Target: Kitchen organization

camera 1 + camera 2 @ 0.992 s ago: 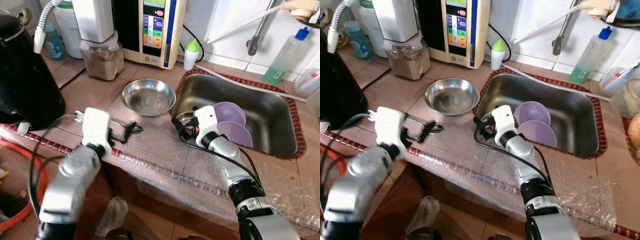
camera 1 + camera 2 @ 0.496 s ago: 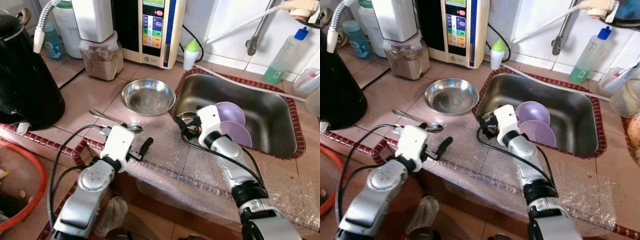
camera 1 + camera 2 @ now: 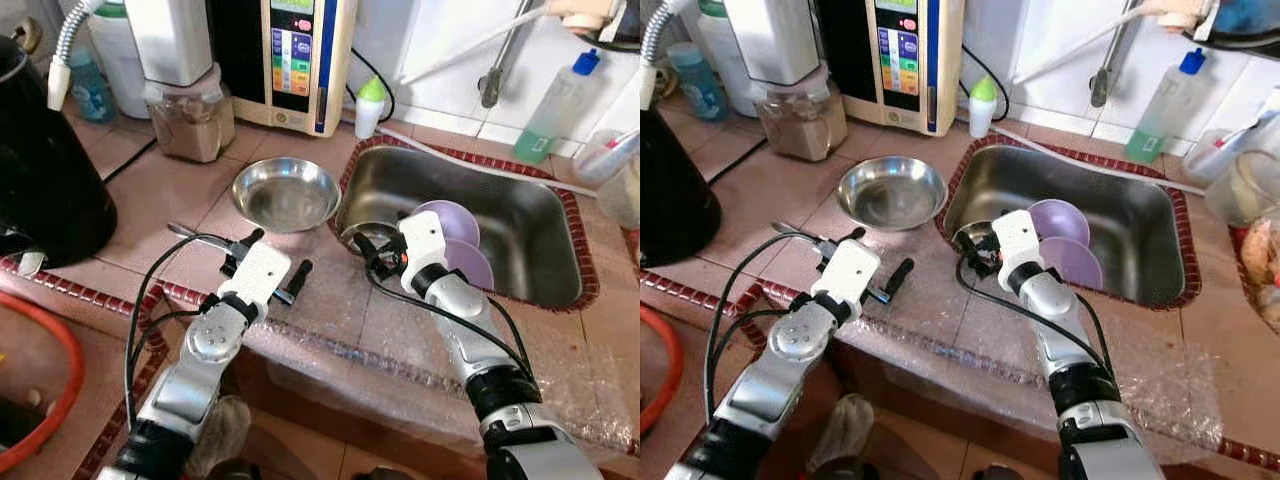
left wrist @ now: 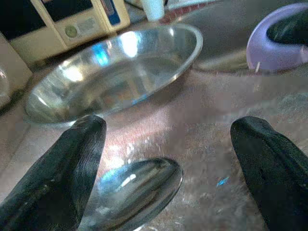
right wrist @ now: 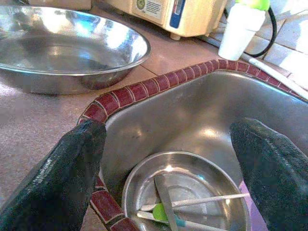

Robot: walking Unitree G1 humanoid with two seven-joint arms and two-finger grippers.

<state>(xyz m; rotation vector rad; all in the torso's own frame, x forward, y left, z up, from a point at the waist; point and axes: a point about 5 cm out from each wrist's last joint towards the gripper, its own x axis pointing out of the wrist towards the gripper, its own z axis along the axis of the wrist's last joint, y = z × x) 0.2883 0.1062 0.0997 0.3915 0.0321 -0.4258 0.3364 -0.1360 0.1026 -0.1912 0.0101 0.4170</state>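
My left gripper (image 4: 166,159), jaws apart, straddles the spoon (image 4: 130,190) at the bowl's (image 3: 285,193) seven o'clock, nothing picked yet, while my right gripper (image 5: 168,166) hangs spread over the sink (image 3: 530,215) dishes.

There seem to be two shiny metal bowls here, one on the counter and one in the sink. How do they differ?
The counter bowl sits on the tiles beside the sink; the sink bowl lies down in the basin's corner. The counter bowl holds nothing, while the sink bowl holds a few utensils. The counter bowl looks wider. Both are shiny, round, upright steel.
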